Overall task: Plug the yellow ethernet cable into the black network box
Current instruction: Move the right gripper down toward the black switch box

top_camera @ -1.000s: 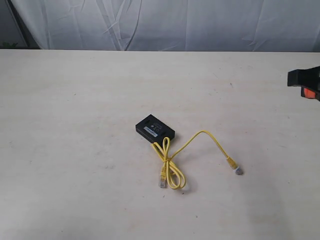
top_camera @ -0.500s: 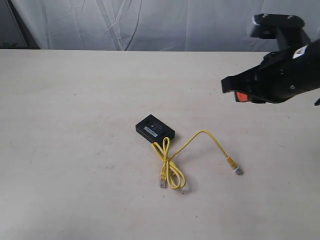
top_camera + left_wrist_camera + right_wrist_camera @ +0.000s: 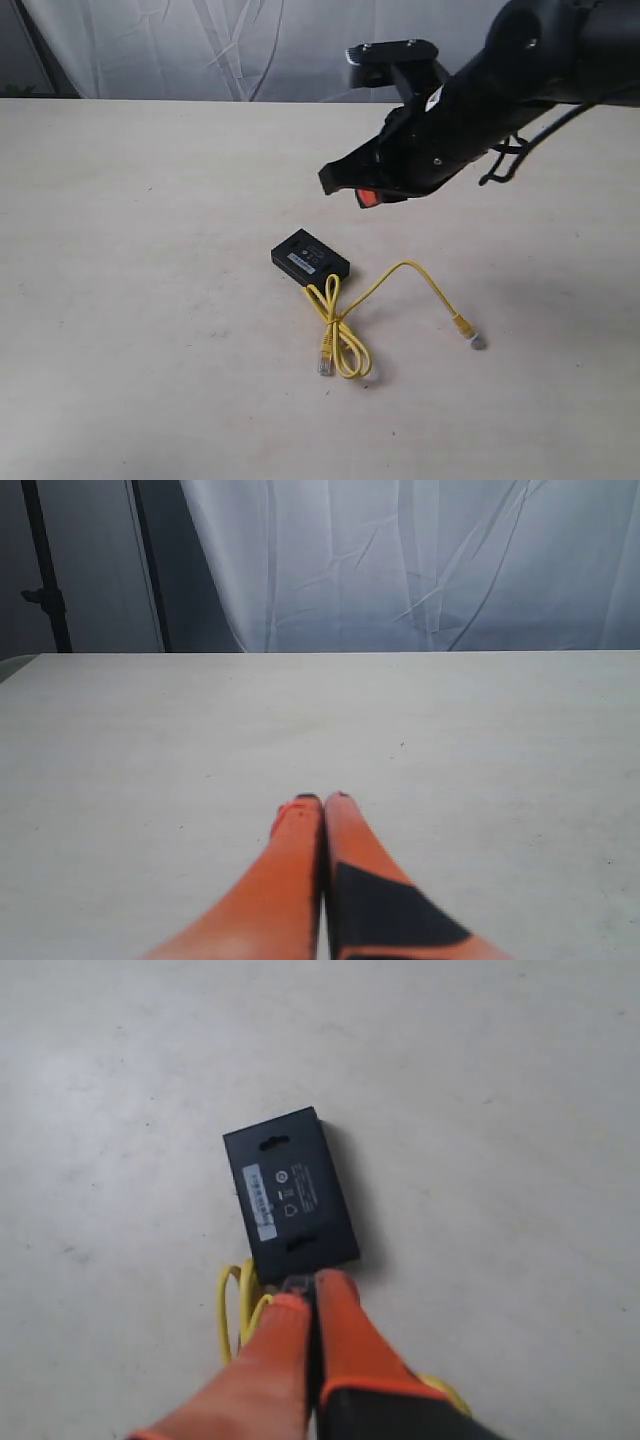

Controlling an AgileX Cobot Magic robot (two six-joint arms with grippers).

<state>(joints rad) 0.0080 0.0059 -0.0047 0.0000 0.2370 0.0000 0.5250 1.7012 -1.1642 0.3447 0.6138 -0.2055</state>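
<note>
The black network box (image 3: 310, 257) lies flat near the table's middle, label up; the right wrist view shows it too (image 3: 290, 1195). The yellow ethernet cable (image 3: 345, 320) lies beside it in loose loops, one plug (image 3: 326, 362) near the front and the other plug (image 3: 470, 332) off to the right. My right gripper (image 3: 347, 185) hangs in the air above and behind the box, fingers together and empty; in its wrist view the gripper (image 3: 308, 1285) points at the box, with cable loops (image 3: 240, 1305) beside it. My left gripper (image 3: 322, 800) is shut over bare table.
The pale table (image 3: 120, 300) runs wide on every side of the box and cable. A white curtain (image 3: 300, 50) hangs behind its far edge. A dark stand (image 3: 45, 570) is at the back in the left wrist view.
The right arm has swept in from the right edge toward the middle and now hangs above the box. Box and cable have not moved.
</note>
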